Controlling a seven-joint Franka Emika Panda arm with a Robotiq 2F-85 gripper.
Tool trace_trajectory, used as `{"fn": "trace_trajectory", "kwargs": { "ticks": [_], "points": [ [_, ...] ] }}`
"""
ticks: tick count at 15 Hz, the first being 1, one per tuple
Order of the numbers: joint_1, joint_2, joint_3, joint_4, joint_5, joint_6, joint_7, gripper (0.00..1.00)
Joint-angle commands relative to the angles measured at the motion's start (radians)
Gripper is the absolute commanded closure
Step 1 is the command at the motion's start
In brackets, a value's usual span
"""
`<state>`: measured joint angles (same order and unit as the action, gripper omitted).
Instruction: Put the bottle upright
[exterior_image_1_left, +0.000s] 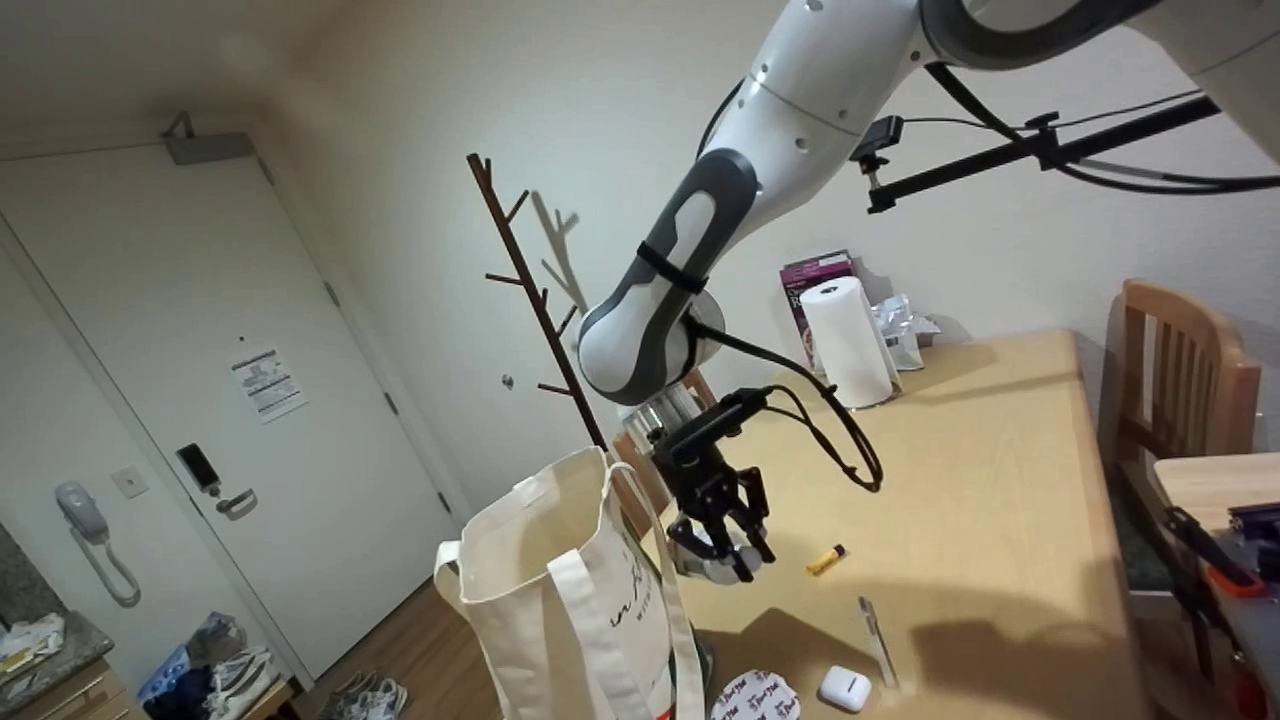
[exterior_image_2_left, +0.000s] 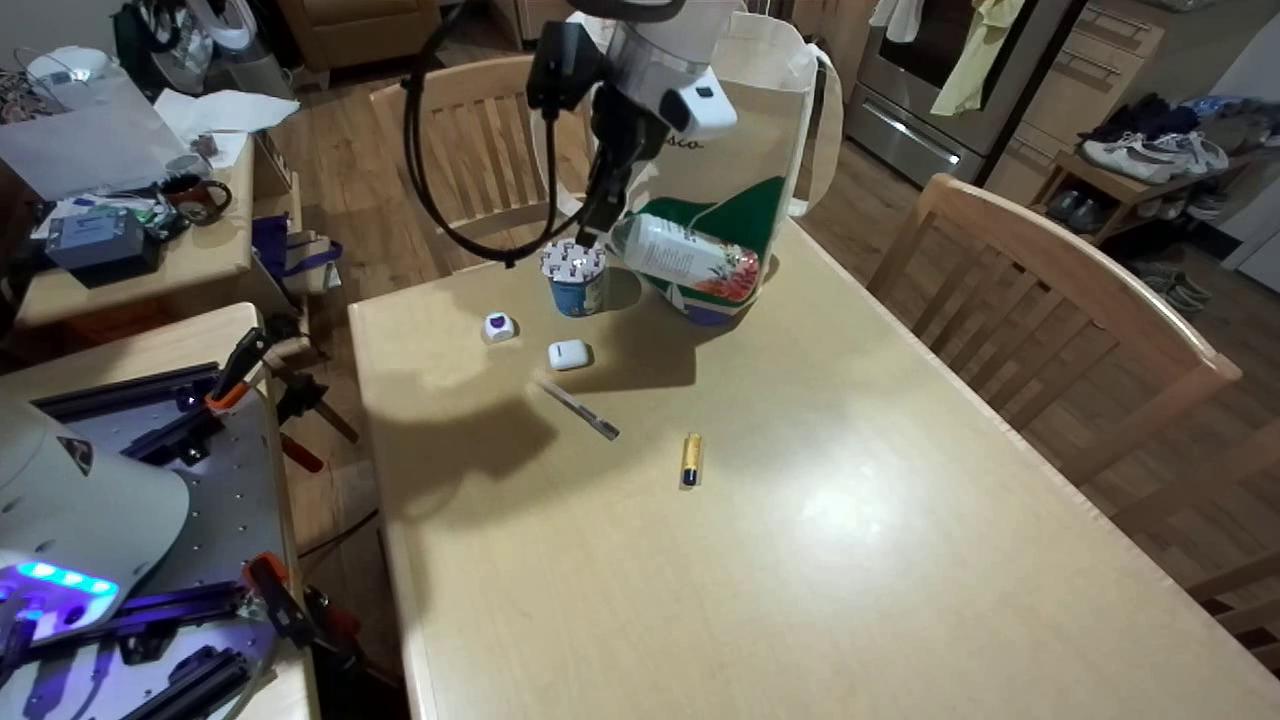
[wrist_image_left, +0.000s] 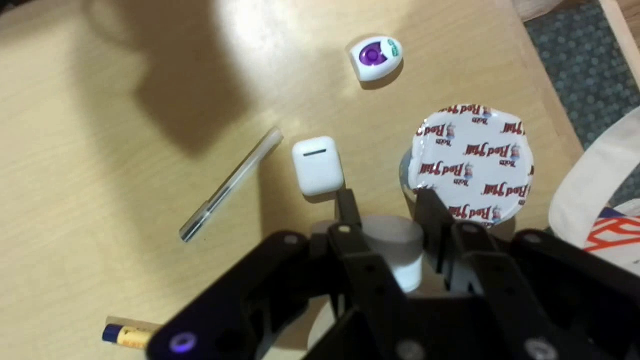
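Wrist view has the tool (wrist_image_left: 387, 212) drawn in narrow around the pale cap (wrist_image_left: 392, 237) of the bottle (exterior_image_2_left: 690, 260), apparently gripping it. In an exterior view the bottle slants well off vertical, cap at the tool, flowered end lower, in front of the tote bag (exterior_image_2_left: 745, 150); whether it touches the bag I cannot tell.

I judge the righting turn to be the step in hand: bottle grasped, not yet upright. Next calls for swinging the base beneath the cap, lowering until it sits flat, and only then letting go, minding the lidded tub (exterior_image_2_left: 578, 285) nearby.

The pale wooden worktop (exterior_image_2_left: 760, 600) also carries a pen (wrist_image_left: 230, 185), a small white case (wrist_image_left: 318, 166), a white-and-purple container (wrist_image_left: 376, 59), a dark-ended yellow stick (exterior_image_2_left: 692, 458) and a paper towel roll (exterior_image_1_left: 850, 345). Around it stand a wooden chair (exterior_image_2_left: 1075, 275), a coat stand (exterior_image_1_left: 539, 301) and a white door (exterior_image_1_left: 230, 400).
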<state>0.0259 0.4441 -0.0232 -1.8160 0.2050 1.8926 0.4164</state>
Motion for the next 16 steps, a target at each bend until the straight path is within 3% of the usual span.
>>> {"fn": "trace_trajectory", "kwargs": {
  "ticks": [1, 3, 4, 7, 8, 11, 16],
  "points": [
    [0.031, -0.027, 0.008, -0.061, -0.030, 0.133, -0.050, 0.92],
    [0.032, -0.031, 0.016, -0.085, -0.014, 0.256, -0.077, 0.92],
    [0.034, 0.000, 0.009, -0.038, -0.017, 0.173, -0.033, 0.67],
    [0.037, 0.000, 0.012, -0.050, -0.017, 0.231, -0.044, 0.67],
    [0.037, 0.000, 0.012, -0.050, -0.018, 0.231, -0.046, 0.92],
    [-0.007, 0.013, 0.040, -0.007, 0.108, 0.042, -0.069, 0.92],
    [-0.062, -0.021, 0.033, 0.018, 0.275, -0.242, -0.098, 0.92]
  ]
}}
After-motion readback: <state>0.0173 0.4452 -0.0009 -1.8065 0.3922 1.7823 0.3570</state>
